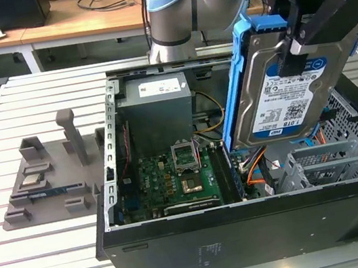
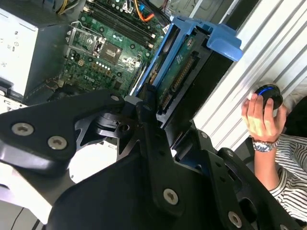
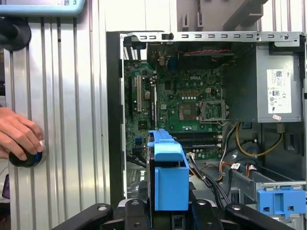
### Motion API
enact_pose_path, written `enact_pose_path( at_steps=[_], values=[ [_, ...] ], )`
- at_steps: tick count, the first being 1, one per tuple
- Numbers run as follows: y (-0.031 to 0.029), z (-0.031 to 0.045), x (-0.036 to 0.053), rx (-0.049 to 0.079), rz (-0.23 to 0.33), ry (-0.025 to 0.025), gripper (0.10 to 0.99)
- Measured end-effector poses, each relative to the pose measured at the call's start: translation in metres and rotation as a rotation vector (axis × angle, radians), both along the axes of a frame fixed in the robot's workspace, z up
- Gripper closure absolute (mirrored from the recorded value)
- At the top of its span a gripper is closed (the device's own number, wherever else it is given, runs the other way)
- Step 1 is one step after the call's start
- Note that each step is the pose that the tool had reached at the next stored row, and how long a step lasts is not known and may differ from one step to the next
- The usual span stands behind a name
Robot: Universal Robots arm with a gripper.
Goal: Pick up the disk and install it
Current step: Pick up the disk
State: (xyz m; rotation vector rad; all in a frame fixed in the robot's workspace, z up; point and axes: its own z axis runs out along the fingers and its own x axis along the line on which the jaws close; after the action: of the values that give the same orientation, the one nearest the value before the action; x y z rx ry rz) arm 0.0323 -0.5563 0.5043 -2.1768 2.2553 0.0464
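The disk (image 1: 285, 92), silver-grey with a white and blue label and blue side rails, hangs tilted on edge above the exterior view's right half of the open computer case (image 1: 250, 232). My black gripper (image 1: 293, 46) is shut on its upper part, a finger on each face. In the second wrist view the disk (image 2: 184, 72) shows its connector edge beyond the black fingers (image 2: 144, 110). In the first wrist view its blue rail (image 3: 168, 172) stands over the case, between the motherboard (image 3: 187, 105) and the drive cage.
A grey drive cage (image 1: 331, 160) with a blue latch (image 3: 282, 201) sits in the case below the disk. Orange and black cables (image 1: 256, 166) lie beside it. A grey fixture (image 1: 43, 187) holding a small chip (image 1: 32, 179) is on the table. A person's hand (image 3: 19, 136) rests on a knob.
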Motion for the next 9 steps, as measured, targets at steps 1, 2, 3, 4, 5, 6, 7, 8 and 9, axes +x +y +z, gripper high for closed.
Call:
enact_pose_path(
  at_steps=[1, 2, 3, 4, 5, 6, 7, 8, 9],
  values=[
    [-0.0004, -0.0002, 0.0035, 0.003, 0.0, 0.0002, 0.722],
    [-0.0005, -0.0006, 0.0114, 0.005, 0.0, 0.0021, 0.722],
    [-0.0005, -0.0008, 0.016, 0.005, 0.0, 0.0035, 0.722],
    [-0.0005, -0.0011, 0.0205, 0.005, 0.0, 0.0052, 0.722],
    [-0.0005, -0.0013, 0.0245, 0.005, 0.0, 0.0068, 0.722],
    [-0.0005, -0.0018, 0.0308, 0.005, 0.0, 0.0096, 0.722],
    [-0.0005, -0.0024, 0.0396, 0.005, 0.0, 0.0135, 0.722],
    [-0.0005, -0.0027, 0.0436, 0.005, 0.0, 0.0153, 0.722],
    [-0.0005, -0.0031, 0.0489, 0.005, 0.0, 0.0177, 0.722]
  ],
)
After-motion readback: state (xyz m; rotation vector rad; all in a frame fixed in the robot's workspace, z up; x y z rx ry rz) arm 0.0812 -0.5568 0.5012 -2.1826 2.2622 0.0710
